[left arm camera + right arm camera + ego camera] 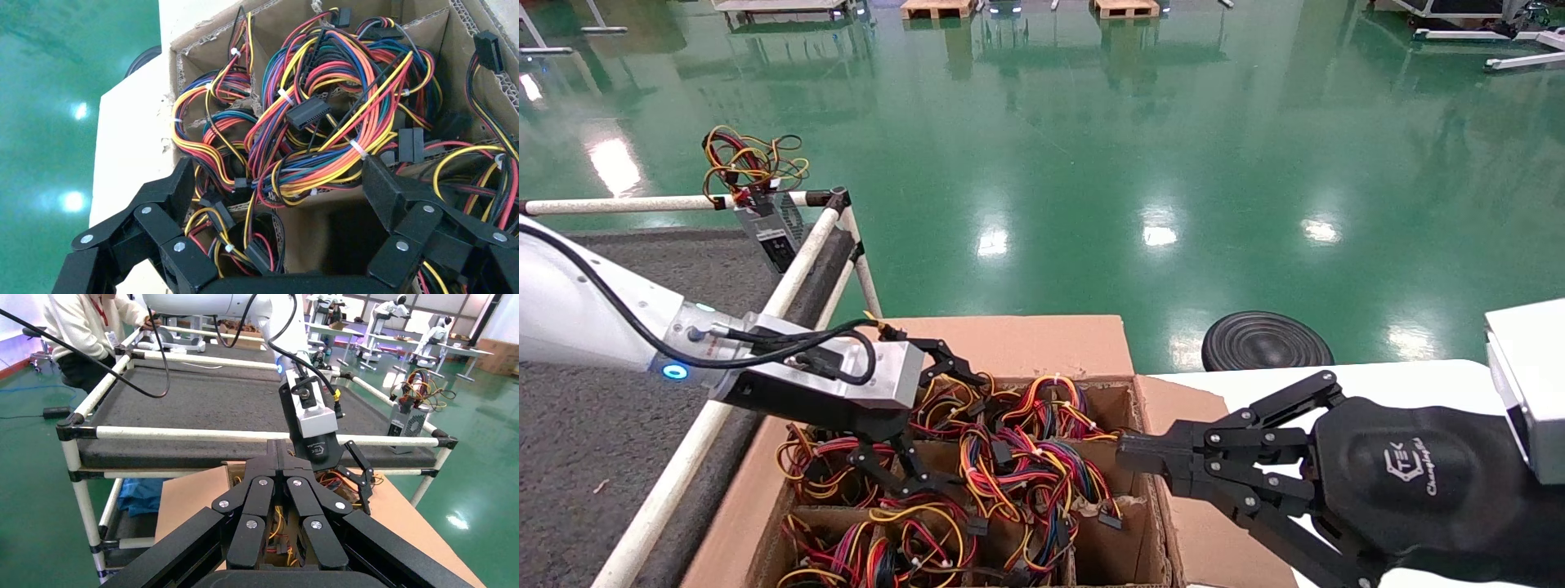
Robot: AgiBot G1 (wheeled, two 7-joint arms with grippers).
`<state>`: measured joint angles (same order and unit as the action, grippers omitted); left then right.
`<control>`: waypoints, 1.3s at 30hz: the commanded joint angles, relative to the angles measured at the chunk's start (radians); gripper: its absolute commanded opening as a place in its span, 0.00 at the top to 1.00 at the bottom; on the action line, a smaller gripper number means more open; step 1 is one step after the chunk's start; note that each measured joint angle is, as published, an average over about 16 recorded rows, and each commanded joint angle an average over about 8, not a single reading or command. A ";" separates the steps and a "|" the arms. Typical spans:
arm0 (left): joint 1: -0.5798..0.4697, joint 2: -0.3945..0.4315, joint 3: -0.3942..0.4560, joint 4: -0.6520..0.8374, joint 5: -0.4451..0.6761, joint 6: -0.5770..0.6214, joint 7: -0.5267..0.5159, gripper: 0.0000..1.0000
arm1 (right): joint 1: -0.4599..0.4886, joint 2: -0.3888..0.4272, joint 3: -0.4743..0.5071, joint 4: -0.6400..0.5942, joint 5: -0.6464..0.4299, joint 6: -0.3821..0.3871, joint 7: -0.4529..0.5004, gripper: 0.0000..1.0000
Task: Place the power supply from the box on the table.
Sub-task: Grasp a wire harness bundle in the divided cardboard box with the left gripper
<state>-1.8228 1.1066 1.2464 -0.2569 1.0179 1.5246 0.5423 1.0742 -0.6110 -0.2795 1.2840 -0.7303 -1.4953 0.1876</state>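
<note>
Left pincer (pixel 925 420) wide open, holding nothing, over box (pixel 1042 343) cells | wires (pixel 324 122) just below its fingers (pixel 382 187), supply bodies hidden | right pincer (pixel 1128 452) closed, empty, at box's right wall | one supply (pixel 772 229) on surface (pixel 592 425) corner, well beyond left pincer

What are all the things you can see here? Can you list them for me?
box: one, brown cardboard, in front of the robot, split into cells.
wire bundles: many, red, orange, yellow, black, blue, filling the cells.
power supply: one, silver-grey with wires, at the table's far corner.
table: one, dark grey, white rails, left of the box.
black disc: one, on the green floor.
left gripper: open, above the box's wires.
right gripper: shut, by the box's right edge.
</note>
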 commanded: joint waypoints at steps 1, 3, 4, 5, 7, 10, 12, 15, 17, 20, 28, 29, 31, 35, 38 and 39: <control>0.000 0.006 0.002 0.008 -0.001 0.002 0.007 1.00 | 0.000 0.000 0.000 0.000 0.000 0.000 0.000 1.00; -0.001 0.010 0.003 0.016 -0.001 0.004 0.012 1.00 | 0.000 0.000 0.000 0.000 0.000 0.000 0.000 1.00; -0.002 0.013 0.004 0.019 -0.001 0.005 0.014 1.00 | 0.000 0.000 0.000 0.000 0.000 0.000 0.000 1.00; -0.002 0.014 0.005 0.022 -0.001 0.006 0.017 1.00 | 0.000 0.000 0.000 0.000 0.000 0.000 0.000 1.00; -0.003 0.018 0.006 0.029 -0.001 0.008 0.021 1.00 | 0.000 0.000 0.000 0.000 0.000 0.000 0.000 1.00; -0.005 0.022 0.009 0.037 -0.001 0.011 0.027 1.00 | 0.000 0.000 0.000 0.000 0.000 0.000 0.000 1.00; -0.006 0.023 0.010 0.043 -0.002 0.013 0.031 1.00 | 0.000 0.000 0.000 0.000 0.000 0.000 0.000 1.00; -0.007 0.025 0.013 0.050 -0.004 0.017 0.037 1.00 | 0.000 0.000 0.000 0.000 0.000 0.000 0.000 1.00; -0.008 0.026 0.015 0.055 -0.006 0.020 0.041 1.00 | 0.000 0.000 0.000 0.000 0.000 0.000 0.000 1.00; -0.010 0.026 0.018 0.060 -0.010 0.025 0.045 1.00 | 0.000 0.000 0.000 0.000 0.000 0.000 0.000 1.00; -0.015 0.022 0.027 0.065 -0.021 0.036 0.051 1.00 | 0.000 0.000 0.000 0.000 0.000 0.000 0.000 1.00; -0.015 0.021 0.028 0.065 -0.022 0.038 0.052 1.00 | 0.000 0.000 0.000 0.000 0.000 0.000 0.000 1.00; -0.016 0.018 0.030 0.064 -0.026 0.040 0.052 1.00 | 0.000 0.000 0.000 0.000 0.000 0.000 0.000 1.00; -0.015 0.012 0.035 0.060 -0.034 0.046 0.052 1.00 | 0.000 0.000 0.000 0.000 0.000 0.000 0.000 1.00; -0.015 0.008 0.039 0.056 -0.042 0.050 0.050 1.00 | 0.000 0.000 0.000 0.000 0.000 0.000 0.000 1.00; -0.015 0.006 0.040 0.054 -0.044 0.052 0.050 1.00 | 0.000 0.000 0.000 0.000 0.000 0.000 0.000 1.00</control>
<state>-1.8380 1.1124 1.2869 -0.2034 0.9733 1.5761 0.5913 1.0742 -0.6110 -0.2795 1.2840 -0.7303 -1.4953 0.1876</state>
